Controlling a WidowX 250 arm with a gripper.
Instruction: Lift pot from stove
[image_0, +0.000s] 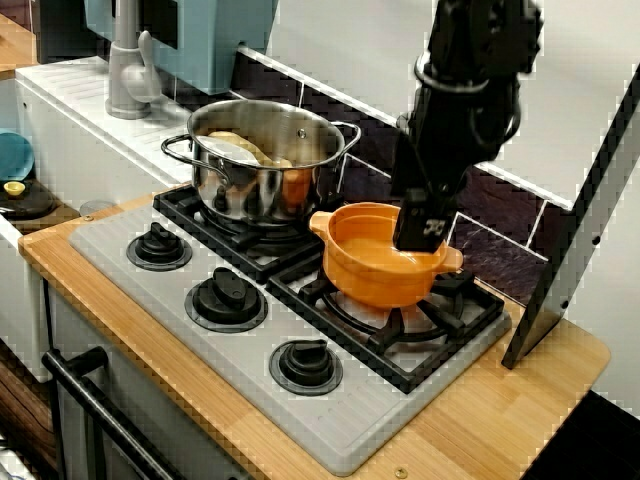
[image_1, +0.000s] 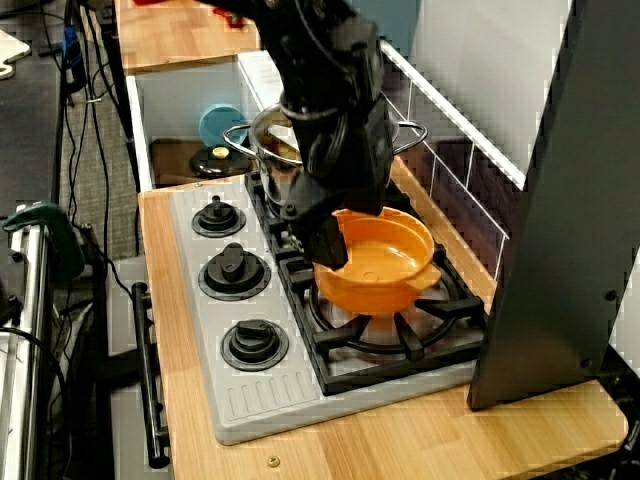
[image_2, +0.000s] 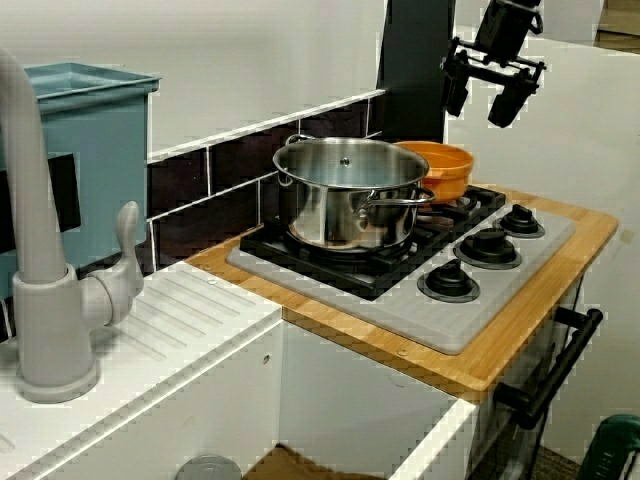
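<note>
**Operator:** Where is the pot?

**Spotter:** The orange pot (image_0: 380, 262) is on the stove (image_0: 330, 425), on the burner next to the steel pot (image_0: 262, 175). The two pots are just beside each other and nearly touch. As far as I can see, the orange one sits flat on the grate, so you haven't lifted it yet.

**Operator:** And my gripper?

**Spotter:** In the low side view your gripper (image_2: 476, 108) hangs above the orange pot with air beneath it. Its fingers (image_2: 505, 100) are spread and hold nothing. The two higher views make it look as if a finger is already down at the rim. I think that's only the angle, but I can't be sure how high you are.

**Operator:** Which way do I go?

**Spotter:** Mostly straight down. The pot lies below the gripper, and you look a little off its centre, on the side away from the steel pot. What matters is the line of its handles. One stub (image_0: 318, 222) points toward the steel pot and the other points directly away from it. I'd guess the wall between the handles is the easier place to grip, with one finger inside and one outside.

**Operator:** Any risks?

**Spotter:** The steel pot is close on that side, so keep your outer finger clear of it. Once you've closed on the rim, lift straight up.
</note>
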